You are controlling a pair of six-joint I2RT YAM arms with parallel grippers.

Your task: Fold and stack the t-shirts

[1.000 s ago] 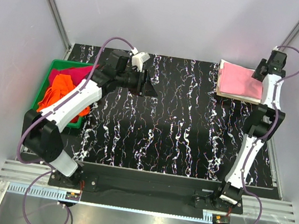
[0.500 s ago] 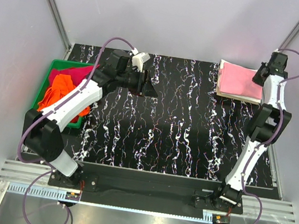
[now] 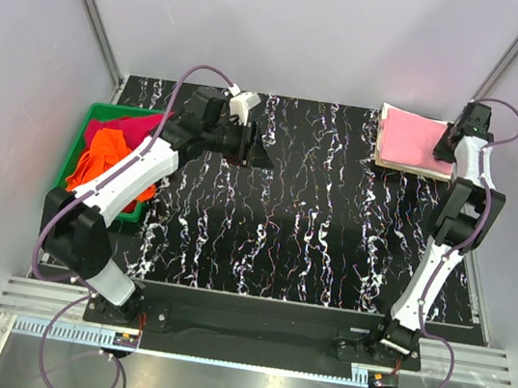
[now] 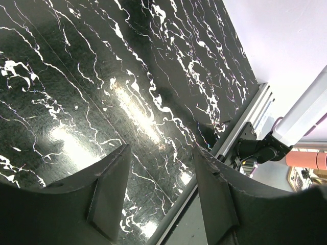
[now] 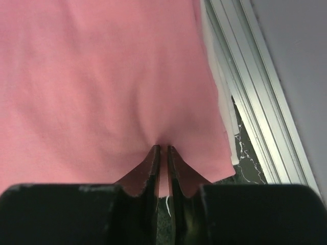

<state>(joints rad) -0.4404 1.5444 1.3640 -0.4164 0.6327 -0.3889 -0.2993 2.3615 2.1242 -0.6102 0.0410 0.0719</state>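
Pink t-shirt [image 3: 411, 142] is folded flat at the far right corner of the counter [image 3: 313, 222]. It sits on top of the white t-shirt [image 5: 227, 127], of which only thin strips show, along the pink one's edges.

My right gripper [image 3: 452, 140] is at the right-hand edge of that stack, arm stretched out to the far corner. On the right wrist cam the fingers are almost together, only a sliver between them, and the pink t-shirt [image 5: 102, 76] puckers to a point right at the tips of the right gripper [image 5: 163, 148]. I read that as pinching a small fold of the pink cloth. Can't tell if the white layer underneath is caught too.

Orange t-shirt [image 3: 104, 156] and magenta-red t-shirt [image 3: 133, 124] are both bunched up, unfolded, in the green tray [image 3: 85, 134] at the left edge of the counter. Orange is nearer me, magenta-red behind it and spilling over the far rim.

My left gripper [image 3: 257, 152] hangs above the counter's far left-centre, just right of the tray and well apart from the stack. On the left wrist cam the left gripper [image 4: 161, 153] has its fingers spread with nothing between them, just bare black marbled counter [image 4: 102, 76] below.
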